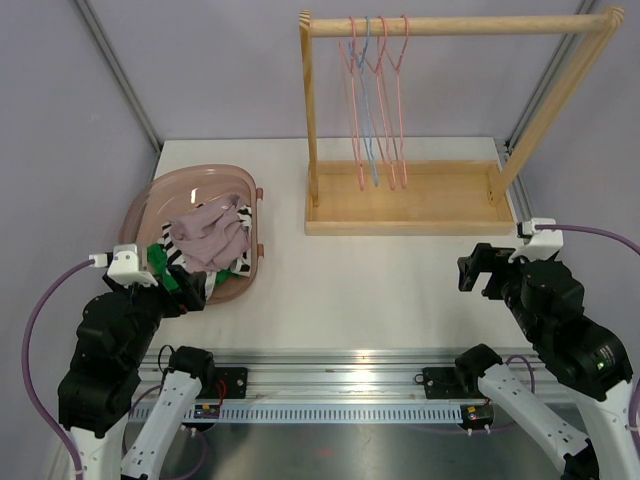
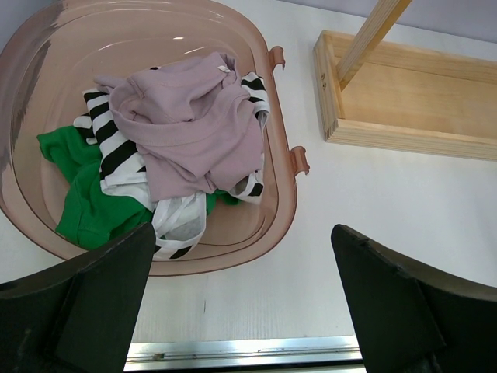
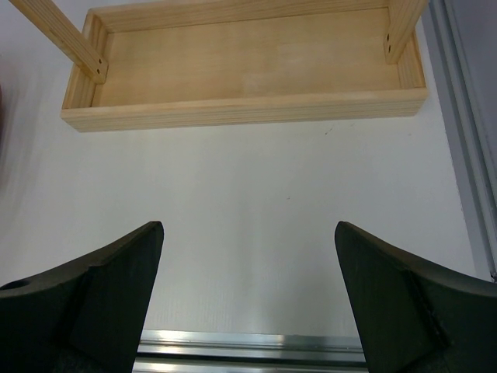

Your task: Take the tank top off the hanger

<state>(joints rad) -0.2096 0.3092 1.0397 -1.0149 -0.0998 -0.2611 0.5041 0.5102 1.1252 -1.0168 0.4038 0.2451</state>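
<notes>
Several thin pink and blue hangers [image 1: 376, 100] hang bare from the wooden rail [image 1: 460, 25]; no garment is on any hanger. A mauve garment [image 1: 208, 235] [image 2: 194, 132] lies crumpled on top of a black-and-white striped one [image 2: 109, 148] and a green one [image 2: 85, 202] in the pink basket [image 1: 140, 205] [image 2: 281, 167]. Which of them is the tank top I cannot tell. My left gripper [image 1: 186, 291] [image 2: 242, 233] stands open at the basket's near rim, holding nothing. My right gripper [image 1: 480, 270] [image 3: 248, 227] is open over bare table, in front of the rack.
The wooden rack's tray base [image 1: 410, 200] [image 2: 404, 101] [image 3: 248, 78] stands at the back of the white table, with an upright at each end. A metal rail [image 1: 340, 385] runs along the near edge. Grey walls close in both sides.
</notes>
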